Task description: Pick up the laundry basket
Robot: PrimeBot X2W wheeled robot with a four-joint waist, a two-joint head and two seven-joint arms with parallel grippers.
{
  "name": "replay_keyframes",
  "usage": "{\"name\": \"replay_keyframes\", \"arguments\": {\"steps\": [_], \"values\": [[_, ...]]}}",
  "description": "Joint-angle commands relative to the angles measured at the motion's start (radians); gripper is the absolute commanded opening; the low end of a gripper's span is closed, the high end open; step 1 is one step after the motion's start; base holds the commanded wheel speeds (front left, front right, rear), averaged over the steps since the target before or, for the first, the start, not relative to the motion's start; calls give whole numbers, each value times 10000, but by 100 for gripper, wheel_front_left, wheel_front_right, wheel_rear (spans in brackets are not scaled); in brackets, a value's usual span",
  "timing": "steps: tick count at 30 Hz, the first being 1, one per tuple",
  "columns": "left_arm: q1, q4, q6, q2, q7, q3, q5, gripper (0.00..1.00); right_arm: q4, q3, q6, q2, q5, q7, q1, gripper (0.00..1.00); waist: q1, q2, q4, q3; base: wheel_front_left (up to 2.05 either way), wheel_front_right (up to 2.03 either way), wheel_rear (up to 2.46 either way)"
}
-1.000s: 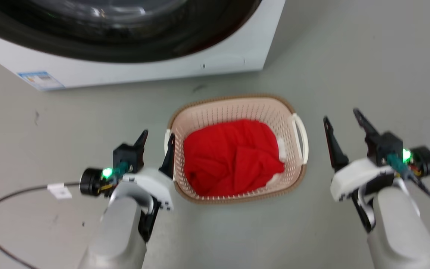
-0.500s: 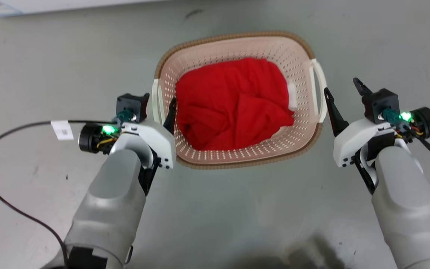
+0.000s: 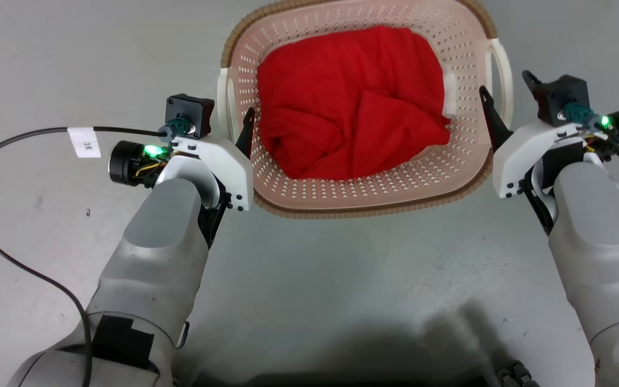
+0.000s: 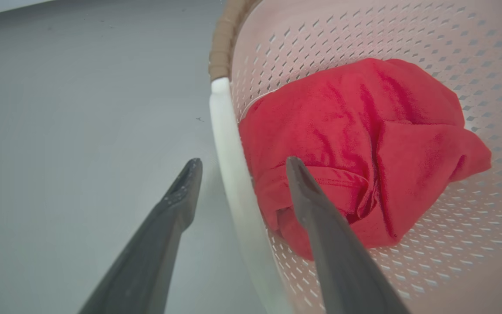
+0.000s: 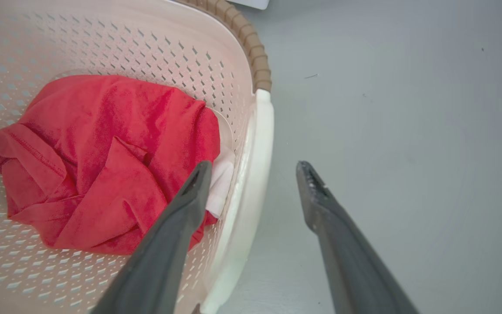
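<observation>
The laundry basket (image 3: 374, 207), cream and perforated with a brown woven-look rim, stands on the grey floor with a red cloth (image 3: 352, 102) in it. My left gripper (image 3: 223, 121) is open astride the basket's white left handle (image 3: 224, 105). In the left wrist view that handle (image 4: 229, 152) runs between the fingers of the left gripper (image 4: 242, 162), one outside the basket (image 4: 364, 35) and one over the red cloth (image 4: 364, 131). My right gripper (image 3: 507, 92) is open astride the right handle (image 3: 504, 67). In the right wrist view the handle (image 5: 259, 144) lies between the right gripper's (image 5: 254, 165) fingers.
A black cable (image 3: 19, 134) with a white tag loops over the floor left of my left arm. A bit of white cloth (image 5: 220, 183) peeks from under the red cloth (image 5: 103, 131) by the right wall of the basket (image 5: 103, 35). My shadow darkens the floor at the bottom.
The head camera has tipped down, so the washing machine has left the picture. Both grippers have closed in on the basket; the right one, earlier apart from it, now straddles the right handle.
</observation>
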Motion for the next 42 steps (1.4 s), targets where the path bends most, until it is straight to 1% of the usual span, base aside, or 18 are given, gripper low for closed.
{"name": "replay_keyframes", "arguments": {"steps": [1, 16, 17, 18, 26, 33, 42], "values": [[-214, 85, -21, 16, -28, -71, -62, 100, 182, 7, -7, 8, 46, -23, -277, 100, -1, 1, 14, 316, 0, 0, 0], [-789, 477, -8, 18, -11, -666, -378, 100, 678, 237, -7, 195, -88, -25, -933, 100, -1, 1, -99, 1061, 0, 0, 0], [-799, 500, -17, 18, 20, -713, -413, 45, 699, 259, -7, 200, -59, -23, -961, 39, -1, 1, -100, 1080, 0, 0, 0], [-812, 513, -21, 18, 22, -762, -444, 0, 657, 264, -7, 194, -41, -25, -1001, 0, -1, 1, -98, 1103, 0, 0, 0], [-810, 613, -125, 55, 131, -1221, -814, 0, 865, 464, -7, 171, -5, -37, -1184, 0, -1, 1, -54, 1047, 0, 0, 0], [-677, 621, -152, 29, 105, -1591, -1243, 0, 939, 568, -7, 168, 53, -49, -1030, 0, -1, 1, 14, 833, 0, 0, 0], [-340, 636, -174, 24, 203, -2081, -1964, 0, 1234, 819, -7, 162, 119, -54, -682, 0, -1, 1, 64, 195, 0, 0, 0]]}}
